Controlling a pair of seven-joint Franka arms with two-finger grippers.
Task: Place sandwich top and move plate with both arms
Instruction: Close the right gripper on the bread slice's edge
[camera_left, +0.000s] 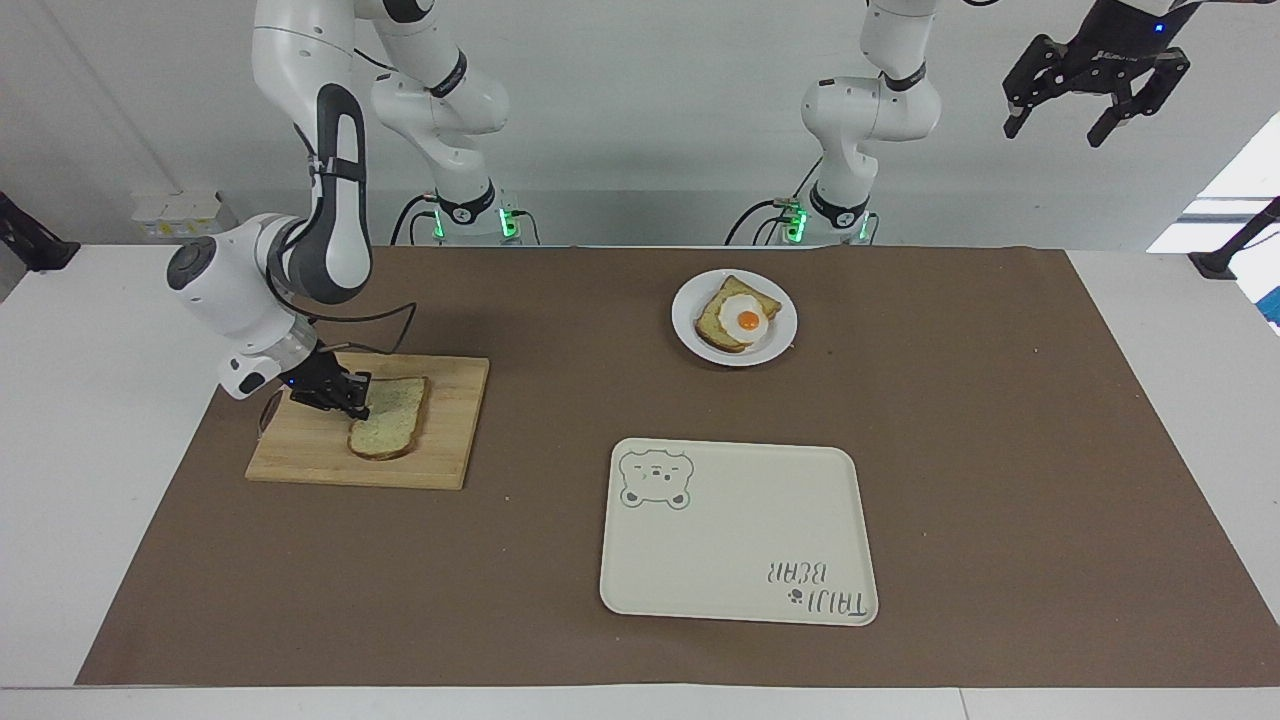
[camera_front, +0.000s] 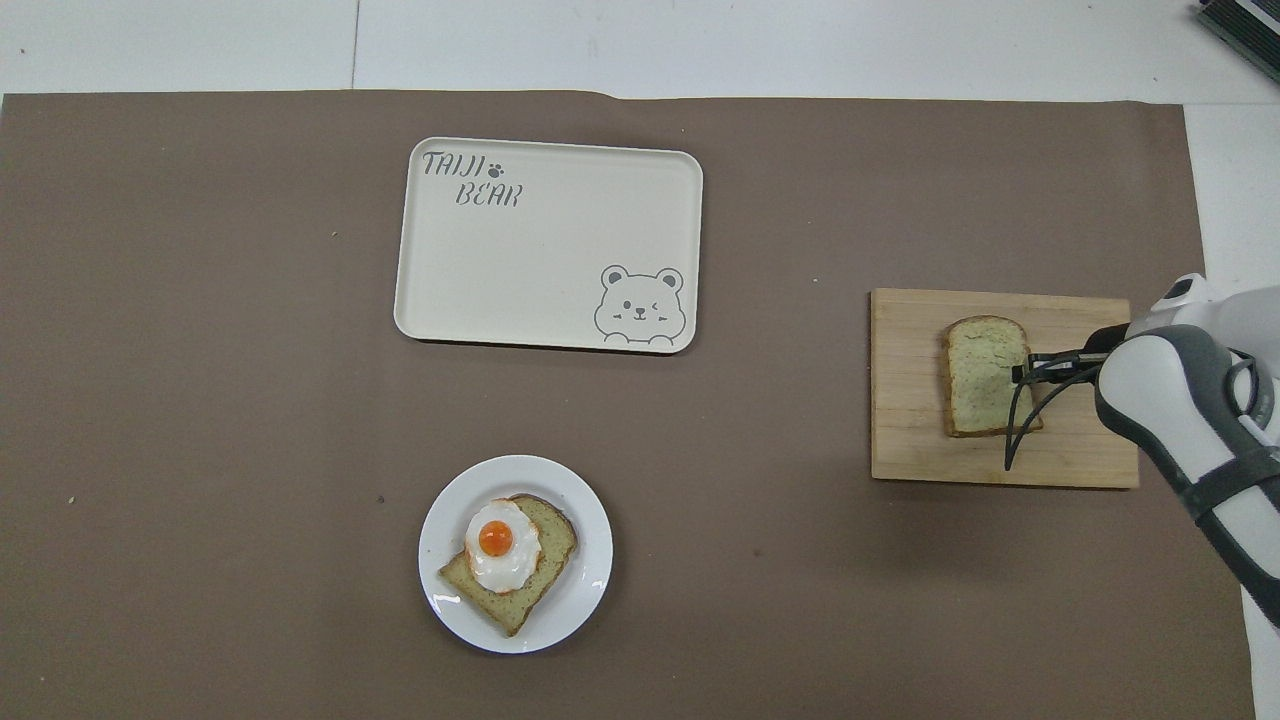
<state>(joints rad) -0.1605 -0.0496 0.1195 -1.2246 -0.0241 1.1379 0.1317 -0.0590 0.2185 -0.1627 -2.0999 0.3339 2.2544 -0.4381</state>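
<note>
Gripping the light tan speckled bread slice (camera_left: 388, 419) by one edge, the right gripper (camera_left: 352, 396) is clamped on it at the wooden cutting board (camera_left: 450, 440). Next, I judge, comes lifting it toward the egg-topped slice (camera_left: 738, 314) on the round white plate (camera_left: 690, 335). The left gripper (camera_left: 1095, 85) waits open, raised at its own end. One plate, one cream bear tray (camera_left: 740, 535), one board, two slices.
</note>
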